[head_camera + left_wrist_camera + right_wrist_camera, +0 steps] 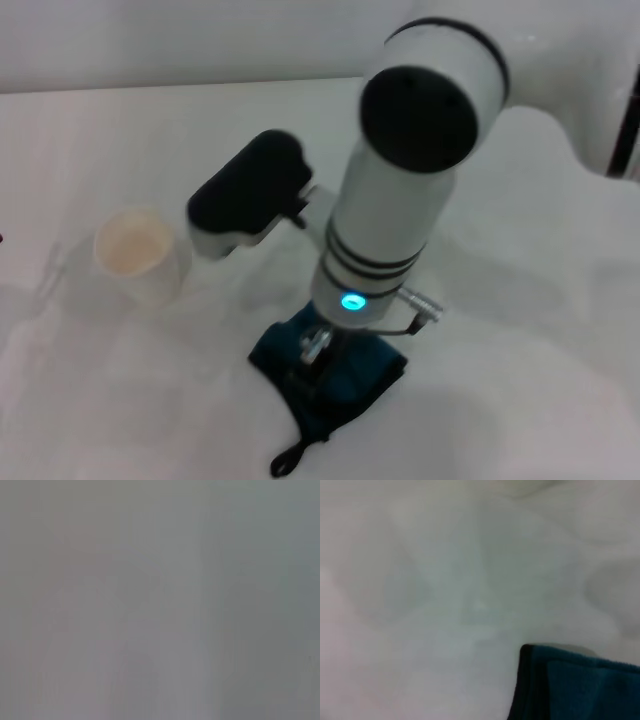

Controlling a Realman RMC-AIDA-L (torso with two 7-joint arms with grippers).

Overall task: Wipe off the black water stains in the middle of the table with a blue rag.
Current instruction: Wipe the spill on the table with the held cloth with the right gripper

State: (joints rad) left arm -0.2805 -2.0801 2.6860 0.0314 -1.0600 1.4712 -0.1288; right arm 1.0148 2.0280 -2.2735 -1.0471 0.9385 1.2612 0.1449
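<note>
The blue rag [345,385] lies bunched on the white table [520,380] near the front middle, its black loop [285,462] trailing toward the front edge. My right gripper [313,362] comes straight down onto the rag's middle, and the arm hides most of it. A corner of the rag [580,685] with its black trim shows in the right wrist view. The black water stains show in no view. The left gripper is out of view, and the left wrist view shows only a plain grey blur.
A white paper cup [140,255] stands upright on the table to the left of the rag, about a hand's width from the arm. The right arm's thick white forearm [400,190] hangs over the middle of the table.
</note>
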